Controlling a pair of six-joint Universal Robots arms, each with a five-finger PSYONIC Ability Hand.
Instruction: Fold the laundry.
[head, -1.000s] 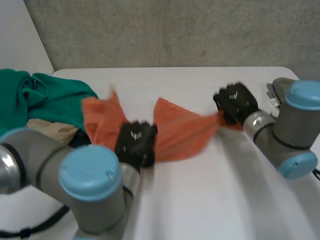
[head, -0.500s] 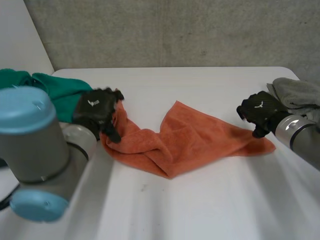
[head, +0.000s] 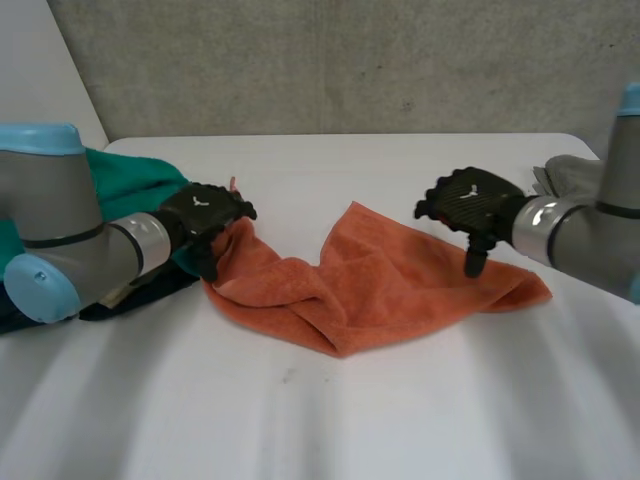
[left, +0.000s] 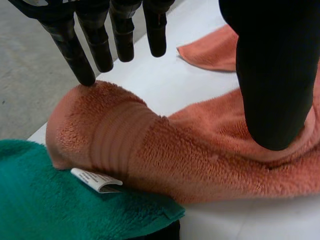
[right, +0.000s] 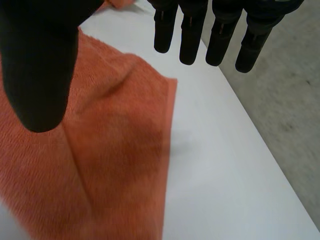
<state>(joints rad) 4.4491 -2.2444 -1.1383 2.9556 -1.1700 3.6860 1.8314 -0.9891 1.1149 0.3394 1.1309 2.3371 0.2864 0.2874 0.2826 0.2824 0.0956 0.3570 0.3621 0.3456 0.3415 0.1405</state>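
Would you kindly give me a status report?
Left hand open, right hand open. Orange towel rumpled, unfolded. Green cloth touching its end by left hand.

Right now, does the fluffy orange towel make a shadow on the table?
Head view: yes, a thin dark line under the near fold of the fluffy orange terry towel on the white table. Right wrist view: a faint grey smudge beside its edge.
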